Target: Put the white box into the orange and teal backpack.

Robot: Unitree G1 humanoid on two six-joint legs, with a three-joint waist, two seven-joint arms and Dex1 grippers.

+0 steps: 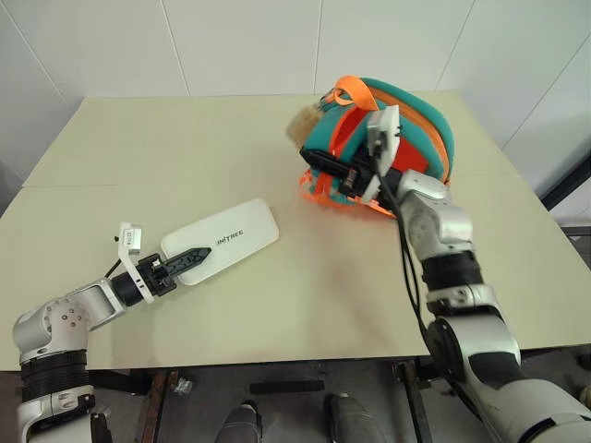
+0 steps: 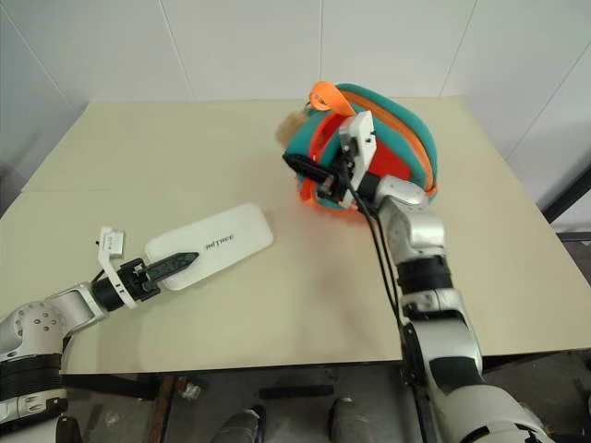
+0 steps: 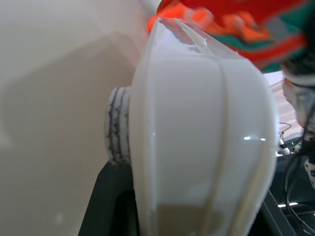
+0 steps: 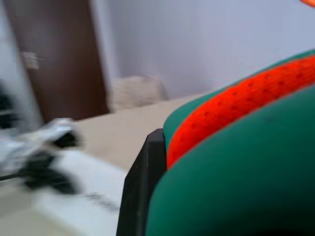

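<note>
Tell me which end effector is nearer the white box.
Left. The left end effector is clamped on the near end of the white box; the right end effector is across the table, gripping the orange and teal backpack.

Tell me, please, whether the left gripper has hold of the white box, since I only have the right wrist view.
Observer: Yes. The left gripper is shut on the near end of the white box, which is held up off the table.
Operator: Thank you. Is the box touching the backpack?
Observer: No. Bare table lies between the box's far end and the orange and teal backpack.
Operator: Where on the backpack is my right gripper?
Observer: The right gripper is shut on the backpack's edge on the side facing the box, just below the tan plush toy. I cannot tell whether the backpack is open.
</note>
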